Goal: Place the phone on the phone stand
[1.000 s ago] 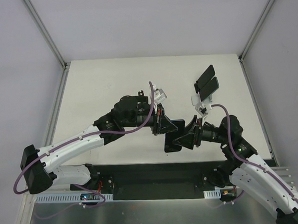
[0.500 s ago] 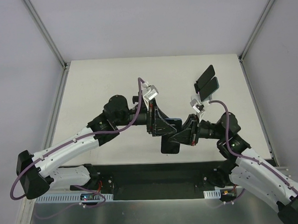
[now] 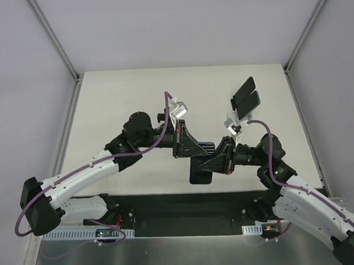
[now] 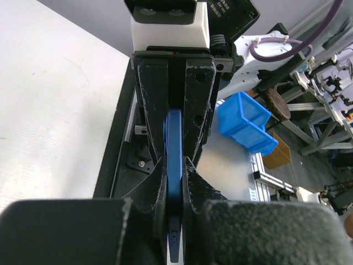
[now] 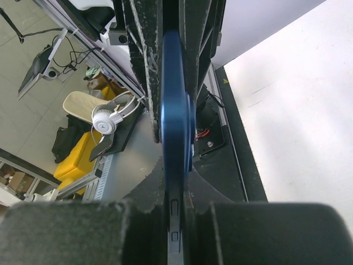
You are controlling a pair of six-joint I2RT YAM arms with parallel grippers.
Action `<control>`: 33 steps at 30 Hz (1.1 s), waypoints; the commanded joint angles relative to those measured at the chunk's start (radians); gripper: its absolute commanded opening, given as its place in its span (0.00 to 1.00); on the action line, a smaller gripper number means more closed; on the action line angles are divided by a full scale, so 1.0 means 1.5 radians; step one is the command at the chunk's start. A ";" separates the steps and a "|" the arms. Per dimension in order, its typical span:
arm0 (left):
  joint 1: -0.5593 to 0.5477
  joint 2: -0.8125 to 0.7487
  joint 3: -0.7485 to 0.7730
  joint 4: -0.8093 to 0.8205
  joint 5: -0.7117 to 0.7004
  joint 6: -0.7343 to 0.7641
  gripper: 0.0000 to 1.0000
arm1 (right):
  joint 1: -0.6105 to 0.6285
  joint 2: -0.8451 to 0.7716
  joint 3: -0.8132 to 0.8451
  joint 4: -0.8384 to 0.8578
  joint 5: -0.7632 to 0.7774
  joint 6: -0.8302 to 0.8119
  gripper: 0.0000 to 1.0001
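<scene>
Handover step, I judge: my left tool (image 3: 197,150) and right tool (image 3: 207,164) both clench the phone (image 3: 201,174) (edge-on, above the worktop (image 3: 133,93)). Next, the left releases and the right carries it to the stand (image 3: 245,99), far right.

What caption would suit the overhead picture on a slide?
The left claw and right claw pinch one dark phone over the table; the phone stand sits beyond them.

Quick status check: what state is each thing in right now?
phone: clamped edgewise between both grippers, off the stand.
phone stand: standing far right, no phone on it.
left gripper: shut on phone.
right gripper: shut on phone.
</scene>
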State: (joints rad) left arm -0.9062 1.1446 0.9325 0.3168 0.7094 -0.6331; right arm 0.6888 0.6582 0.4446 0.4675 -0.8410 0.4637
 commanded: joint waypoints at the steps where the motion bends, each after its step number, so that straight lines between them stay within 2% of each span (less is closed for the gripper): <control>1: -0.007 -0.001 0.008 0.057 0.058 -0.018 0.00 | 0.009 0.005 0.033 0.040 0.051 0.001 0.05; 2: -0.007 -0.008 0.003 0.059 0.046 -0.015 0.00 | 0.014 0.009 0.031 0.036 0.052 0.000 0.14; 3: -0.007 -0.029 -0.002 0.058 0.020 -0.012 0.00 | 0.018 0.013 0.027 0.039 0.053 0.000 0.34; 6: -0.006 -0.055 -0.008 0.052 -0.011 -0.005 0.00 | 0.049 0.022 0.008 0.052 0.064 -0.005 0.45; 7: -0.006 -0.056 -0.007 0.052 -0.014 -0.006 0.00 | 0.060 0.022 0.004 0.056 0.073 -0.005 0.46; 8: -0.006 -0.056 -0.006 0.050 -0.016 -0.011 0.00 | 0.065 0.021 -0.001 0.066 0.076 -0.006 0.45; 10: -0.006 -0.057 -0.009 0.048 -0.018 -0.014 0.00 | 0.072 0.017 -0.013 0.076 0.084 -0.004 0.29; 13: -0.006 -0.061 -0.015 0.049 -0.028 -0.018 0.00 | 0.075 0.020 -0.017 0.078 0.085 -0.005 0.16; 15: -0.006 -0.057 -0.013 0.050 -0.024 -0.021 0.00 | 0.075 0.022 -0.016 0.082 0.082 -0.008 0.01; 16: -0.006 -0.054 -0.005 0.047 -0.015 -0.021 0.12 | 0.074 0.025 -0.013 0.082 0.079 -0.008 0.01; 17: -0.006 -0.050 -0.003 0.046 0.003 -0.026 0.33 | 0.076 0.025 -0.011 0.082 0.077 -0.014 0.01; 18: -0.006 -0.041 -0.001 0.048 0.015 -0.027 0.40 | 0.075 0.025 -0.008 0.081 0.073 -0.014 0.01; 19: -0.006 -0.038 -0.001 0.059 0.030 -0.026 0.42 | 0.076 0.024 -0.003 0.080 0.068 -0.019 0.01; 20: -0.006 -0.035 -0.003 0.063 0.054 -0.025 0.41 | 0.075 0.024 0.000 0.076 0.067 -0.020 0.01; 23: -0.006 -0.038 -0.012 0.055 0.051 -0.016 0.29 | 0.075 0.024 0.005 0.070 0.064 -0.029 0.01; 28: -0.006 -0.014 0.011 0.049 0.075 -0.015 0.20 | 0.076 0.046 0.012 0.069 0.060 -0.036 0.01; 33: -0.007 0.025 0.048 -0.020 0.121 0.018 0.15 | 0.075 0.067 0.041 0.059 0.047 -0.046 0.01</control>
State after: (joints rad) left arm -0.8886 1.1458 0.9333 0.2955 0.7677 -0.6434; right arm 0.7994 0.7204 0.4271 0.5179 -0.7788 0.4225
